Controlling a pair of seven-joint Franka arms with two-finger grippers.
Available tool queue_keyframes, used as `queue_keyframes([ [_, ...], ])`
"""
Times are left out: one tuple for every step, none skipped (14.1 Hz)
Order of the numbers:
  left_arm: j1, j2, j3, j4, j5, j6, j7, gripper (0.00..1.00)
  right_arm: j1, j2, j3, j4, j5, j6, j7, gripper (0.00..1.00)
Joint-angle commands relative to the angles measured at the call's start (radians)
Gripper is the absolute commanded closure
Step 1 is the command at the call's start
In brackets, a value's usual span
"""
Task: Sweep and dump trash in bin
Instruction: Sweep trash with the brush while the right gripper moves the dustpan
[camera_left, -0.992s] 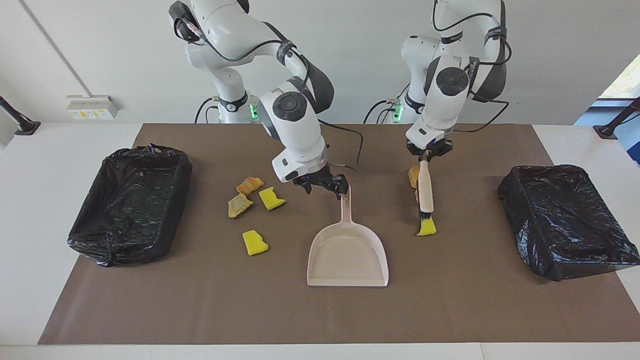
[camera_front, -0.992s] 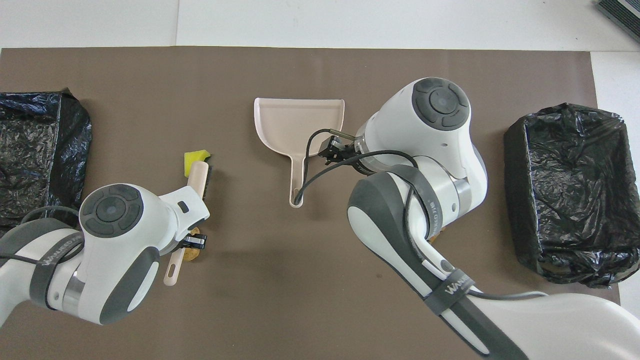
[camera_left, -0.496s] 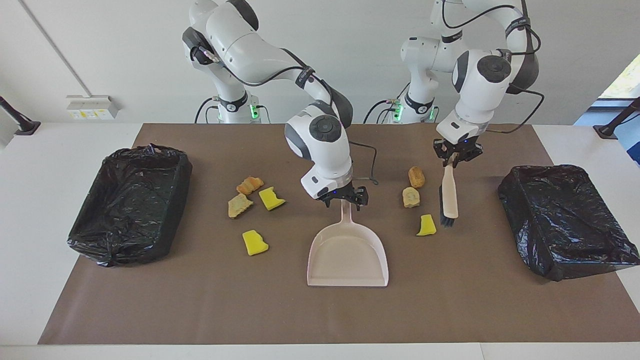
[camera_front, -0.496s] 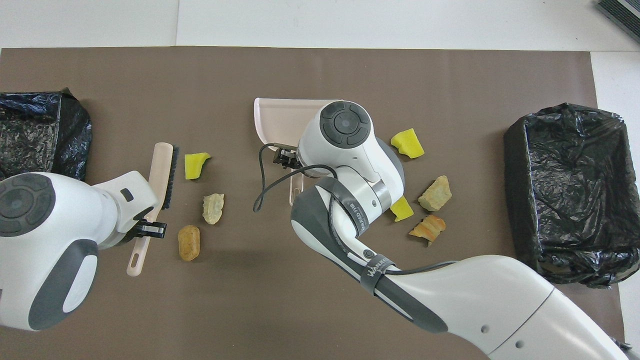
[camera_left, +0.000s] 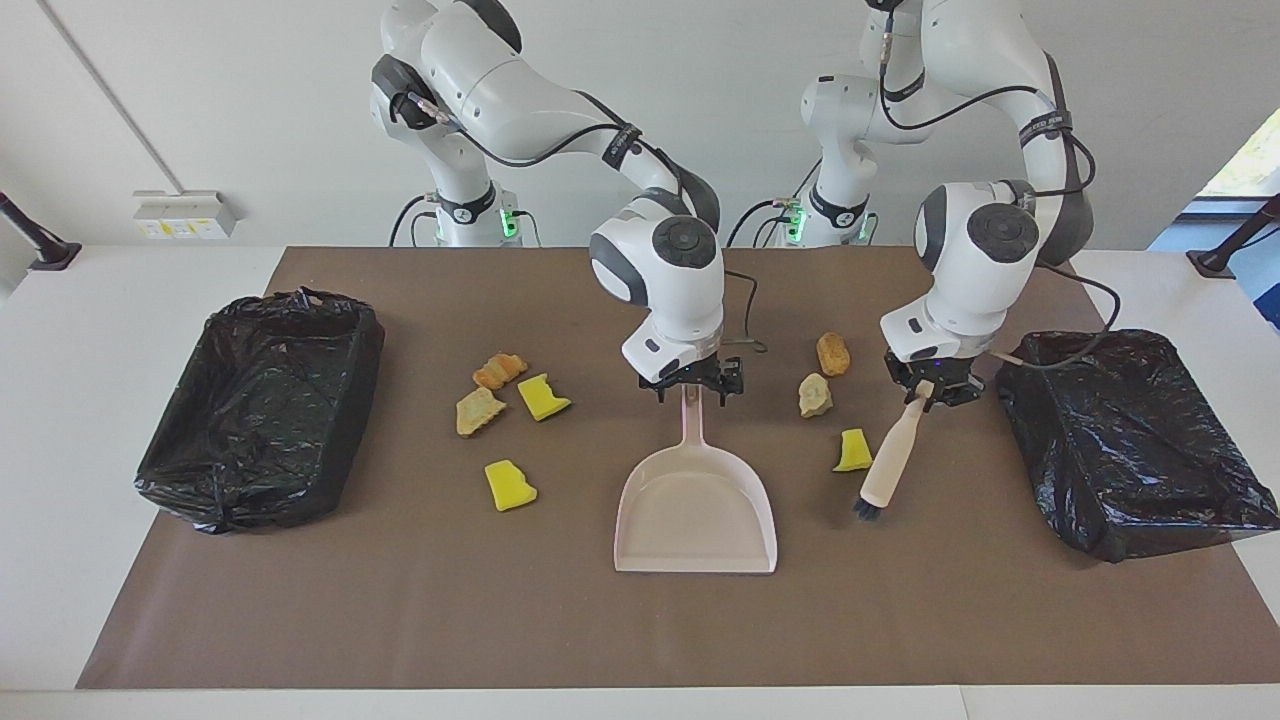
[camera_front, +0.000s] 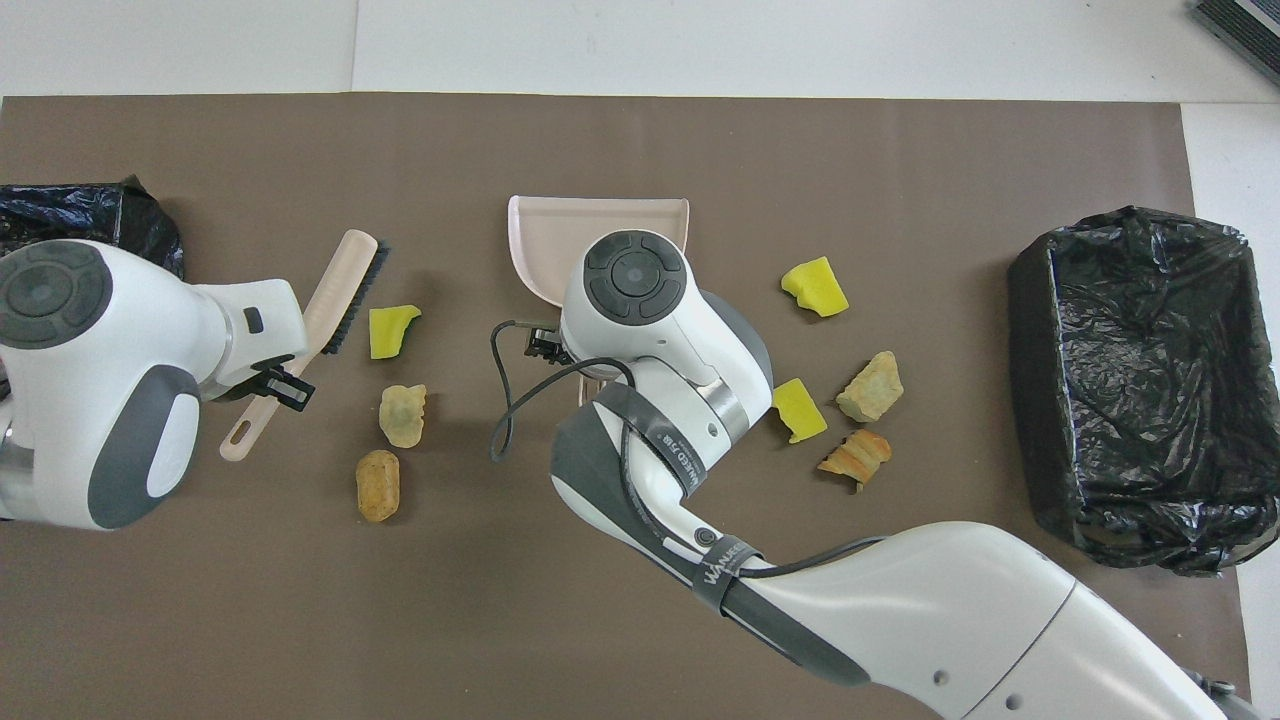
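Both arms have moved, uncovering every scrap. Two black-lined bins (camera_left: 260, 405) (camera_left: 1130, 440) sit at the table's two ends, nothing visible inside. Dustpan (camera_left: 697, 510) is empty at mid-table; right gripper (camera_left: 690, 385), jaws spread, poised at its handle. Left gripper (camera_left: 930, 392), clamped on the brush (camera_left: 888, 465), has tilted it beside three trash scraps (camera_left: 852, 450); four more (camera_left: 510, 485) lie toward the right arm's end.

White arms (camera_left: 520, 95) with grey joints, black cables, seemingly lettered bands.

The dustpan (camera_left: 696, 510) and brush (camera_left: 888, 465) were beige, the scraps (camera_left: 510, 485) yellow or golden-brown, both bin liners (camera_left: 265, 410) black.
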Motion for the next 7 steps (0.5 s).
queue_keyframes([
  [0.043, 0.0, -0.01, 0.01, 0.011, 0.025, 0.224, 1.0, -0.022, -0.024, 0.022, -0.049, -0.028, 0.002, -0.014, 0.07],
  [0.043, 0.009, -0.01, -0.001, 0.011, 0.022, 0.253, 1.0, -0.022, -0.022, 0.022, -0.046, -0.031, 0.002, -0.026, 0.12],
  [0.043, 0.0, -0.01, -0.03, 0.011, 0.018, 0.258, 1.0, -0.023, -0.016, 0.02, -0.045, -0.035, 0.002, -0.029, 0.15],
  [0.046, -0.01, -0.01, -0.045, 0.013, 0.001, 0.261, 1.0, -0.025, -0.014, 0.02, -0.043, -0.035, 0.004, -0.032, 0.2],
  [0.05, -0.024, -0.01, -0.061, 0.013, -0.03, 0.264, 1.0, -0.025, -0.014, 0.02, -0.043, -0.035, 0.004, -0.04, 0.28],
  [0.05, -0.041, -0.01, -0.082, 0.013, -0.063, 0.264, 1.0, -0.025, -0.013, 0.02, -0.042, -0.037, 0.004, -0.045, 0.31],
  [0.05, -0.067, -0.01, -0.114, 0.013, -0.084, 0.261, 1.0, -0.025, -0.005, 0.02, -0.036, -0.038, 0.004, -0.048, 0.31],
])
